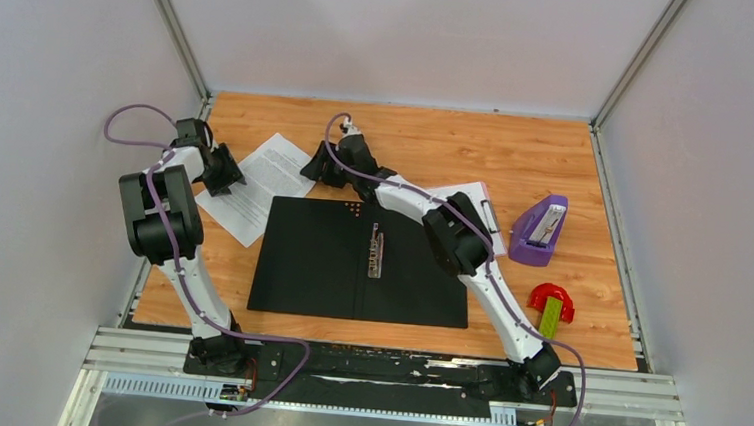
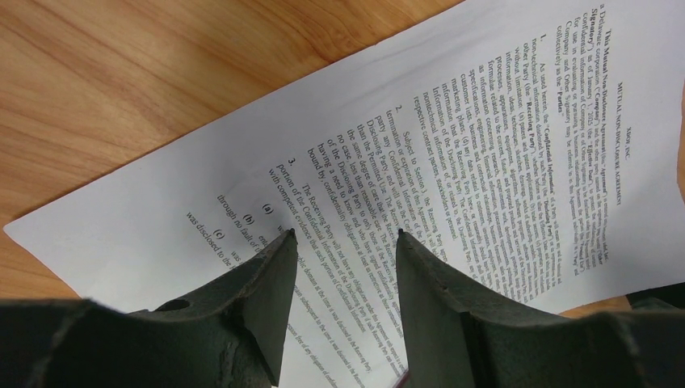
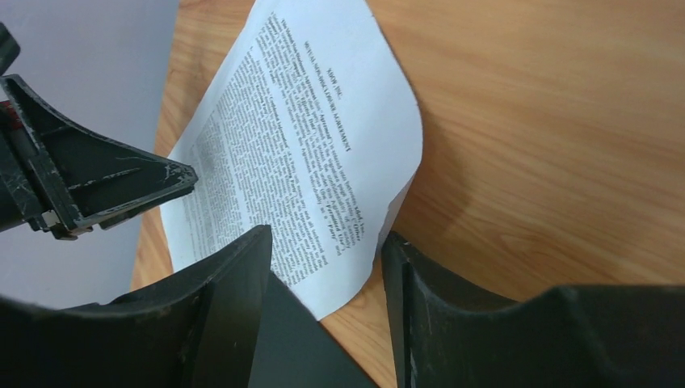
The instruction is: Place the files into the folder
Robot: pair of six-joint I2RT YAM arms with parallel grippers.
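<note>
Left gripper (image 2: 346, 236), jaws apart, empty, hovered over files (image 2: 452, 121); folder (image 1: 320, 259) lay open just right of them; right gripper (image 3: 325, 236), also apart, nearby.

Just left of the folder (image 1: 320, 259), on the tabletop, lies a white sheet (image 2: 452, 145) full of black print. Its heading reads "MUTUAL NON-DISCLOSURE AGREEMENT". The opening line begins "This Mutual Non-Disclosure Agreement". Bold terms in the body read "Confidential Information", "Receiving Party", "Disclosing Party" and "Parties". The paragraphs are numbered 1., 2. and 3., and under 3. come the items (a), (b) and (c). Paragraph 3 starts "The Receiving Party". The rest of the print is too fine to read. The paper on the clipboard (image 1: 479, 205), right of the folder, is too small to read.
</note>
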